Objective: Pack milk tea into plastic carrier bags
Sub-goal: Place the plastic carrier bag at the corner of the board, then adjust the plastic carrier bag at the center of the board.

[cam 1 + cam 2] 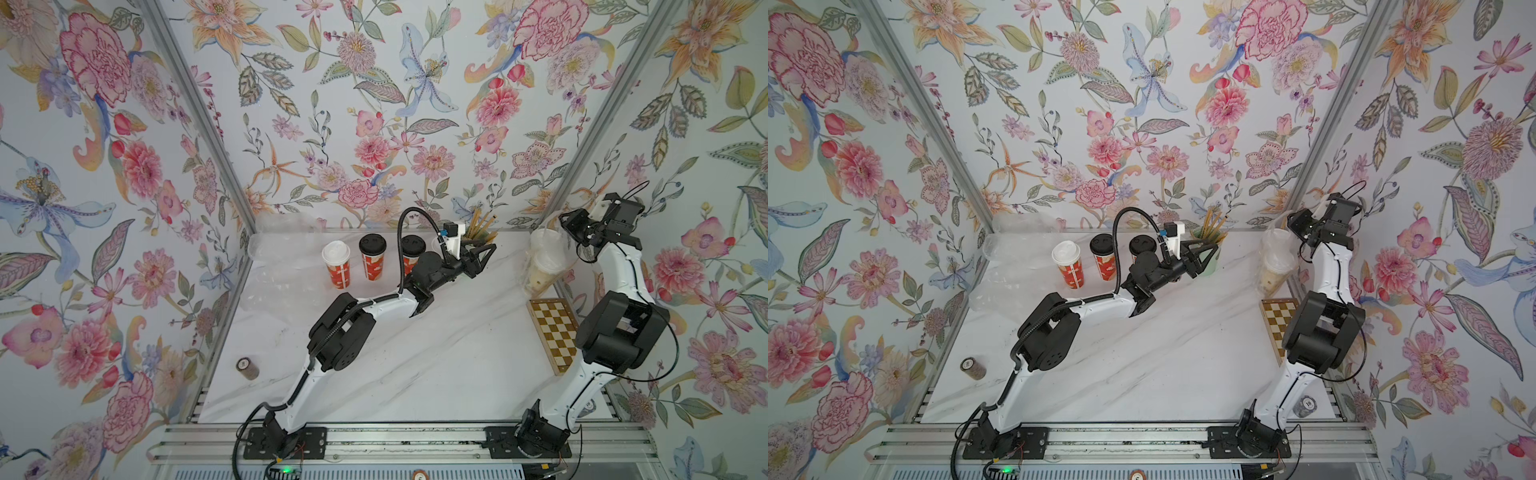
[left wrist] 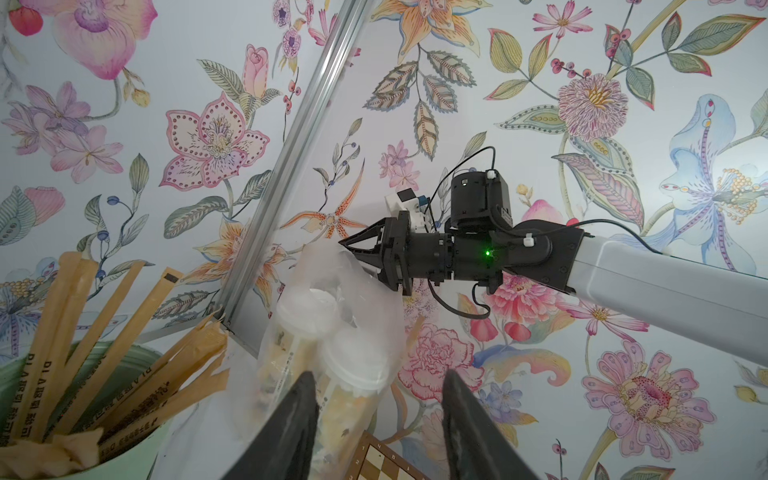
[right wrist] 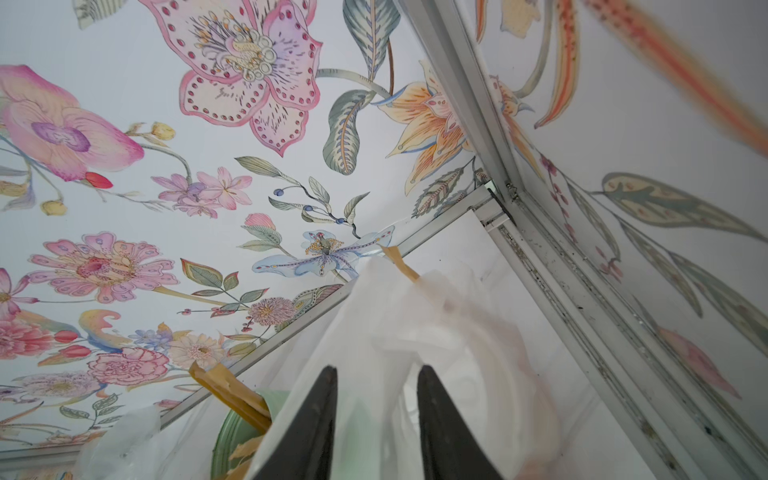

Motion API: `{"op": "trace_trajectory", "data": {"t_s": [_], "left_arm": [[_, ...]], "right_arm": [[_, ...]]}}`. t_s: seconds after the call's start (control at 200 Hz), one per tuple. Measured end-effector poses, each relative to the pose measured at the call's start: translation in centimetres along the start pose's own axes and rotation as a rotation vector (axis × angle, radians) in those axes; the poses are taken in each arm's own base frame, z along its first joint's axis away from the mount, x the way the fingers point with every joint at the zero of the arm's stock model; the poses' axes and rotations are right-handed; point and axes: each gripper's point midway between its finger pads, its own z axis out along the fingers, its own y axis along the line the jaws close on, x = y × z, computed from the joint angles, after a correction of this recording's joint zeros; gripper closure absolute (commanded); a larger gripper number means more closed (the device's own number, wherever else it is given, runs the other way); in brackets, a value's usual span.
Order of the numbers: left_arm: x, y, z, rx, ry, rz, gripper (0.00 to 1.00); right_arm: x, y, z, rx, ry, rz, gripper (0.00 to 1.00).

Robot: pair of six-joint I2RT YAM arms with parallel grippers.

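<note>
Closest to the wrist lenses, the left tool (image 2: 379,374) and right tool (image 3: 377,368) are both seen with fingers apart. Film of the carrier bag (image 2: 324,262) is seen between the right tool's fingers. Two clear cups (image 1: 542,276) are held in that bag at the right edge of the surface (image 1: 415,353), near its far corner. Four red cups (image 1: 338,266) are lined along the far edge.

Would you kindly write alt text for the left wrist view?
A clear carrier bag holding two white-lidded cups sits by the wall corner, the open right end effector at its top. A mint-green straw cup stands nearby.
</note>
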Motion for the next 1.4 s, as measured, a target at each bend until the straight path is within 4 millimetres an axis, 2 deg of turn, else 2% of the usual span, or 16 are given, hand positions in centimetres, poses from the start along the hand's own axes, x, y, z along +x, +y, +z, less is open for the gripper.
{"op": "trace_trajectory", "data": {"t_s": [0.12, 0.295, 0.44, 0.535, 0.616, 0.676, 0.831, 0.976, 1.031, 1.101, 1.186, 1.401], "left_arm": [[-1.8, -1.4, -0.7, -0.019, 0.033, 0.021, 0.47], [-4.6, -2.9, -2.0, -0.110, 0.134, 0.097, 0.46], [-6.8, -2.9, -4.5, -0.256, 0.225, 0.175, 0.46], [-7.5, -1.7, -6.8, -0.378, 0.297, 0.218, 0.45], [-7.5, -0.2, -9.1, -0.489, 0.367, 0.245, 0.45], [-7.6, 1.5, -11.5, -0.592, 0.421, 0.268, 0.45], [-7.8, 6.4, -20.2, -0.873, 0.557, 0.299, 0.45], [-8.6, 10.3, -29.6, -1.117, 0.636, 0.287, 0.43], [-8.8, 11.4, -32.4, -1.195, 0.657, 0.281, 0.41], [-8.9, 12.9, -35.4, -1.286, 0.688, 0.277, 0.40], [-8.4, 14.4, -38.1, -1.360, 0.739, 0.282, 0.39], [-6.6, 18.3, -42.0, -1.467, 0.906, 0.335, 0.30]], "right_arm": [[-1.6, 2.1, -3.3, 0.000, -0.049, -0.024, 0.51], [-3.8, 6.0, -9.4, -0.015, -0.142, -0.067, 0.46], [-2.9, 9.4, -13.3, -0.045, -0.170, -0.104, 0.43], [-0.5, 12.1, -14.3, -0.084, -0.137, -0.135, 0.40], [2.6, 14.4, -14.4, -0.122, -0.079, -0.171, 0.39], [5.2, 15.9, -14.2, -0.147, -0.025, -0.198, 0.39], [11.6, 17.8, -13.4, -0.180, 0.118, -0.250, 0.38], [16.5, 17.7, -12.6, -0.174, 0.227, -0.280, 0.37], [18.1, 17.4, -12.5, -0.170, 0.263, -0.288, 0.37], [19.4, 17.0, -12.4, -0.163, 0.297, -0.292, 0.37], [20.4, 16.6, -12.4, -0.157, 0.316, -0.295, 0.37], [21.1, 16.3, -13.2, -0.156, 0.323, -0.301, 0.37]]}}
